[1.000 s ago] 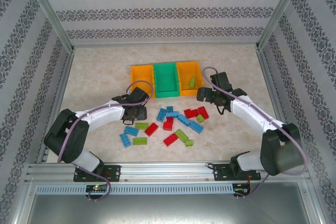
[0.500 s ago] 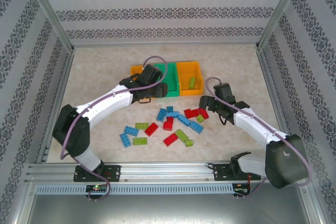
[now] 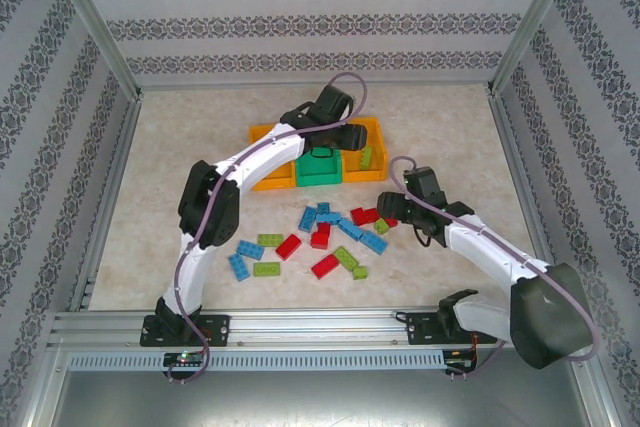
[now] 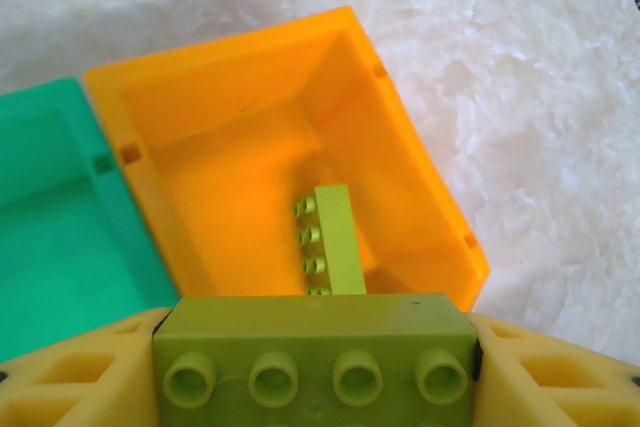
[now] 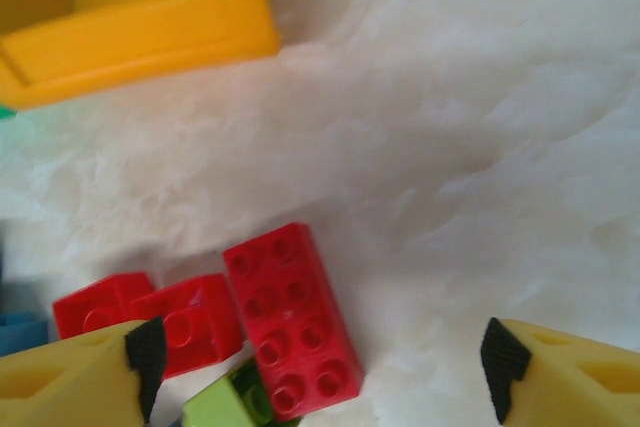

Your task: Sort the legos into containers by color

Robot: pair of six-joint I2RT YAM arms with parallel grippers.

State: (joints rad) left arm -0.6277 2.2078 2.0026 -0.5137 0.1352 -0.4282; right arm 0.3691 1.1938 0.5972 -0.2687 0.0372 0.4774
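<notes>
Right, starting on the left: my left gripper [image 4: 318, 372] is clamped on a lime green brick [image 4: 318, 342], which spans the gap from one yellow finger to the other with a row of studs facing the wrist camera. From the top camera I see that gripper [image 3: 332, 137] held over the row of containers. Directly beyond the jaws sits the right-hand orange bin [image 4: 210, 137], and a second lime brick [image 4: 330, 237] lies on its floor, close ahead of the held one. Off to one side of the jaws is the green bin [image 4: 50, 207], joined to the orange one. In the top view the left-hand orange bin [image 3: 268, 183] is at the far end of the row, partly under my arm. The loose legos [image 3: 322, 237], red, blue and lime, are scattered on the table [image 3: 200, 147] on the near side of the bins, between the two arms. My right gripper [image 5: 322, 352] has its jaws spread wide and is gripping nothing. A red brick [image 5: 290, 317] lies flat on the table between the fingers, closer to one than the other. Two more red bricks [image 5: 150, 312] and a lime piece [image 5: 225, 407] lie by the closer finger.
</notes>
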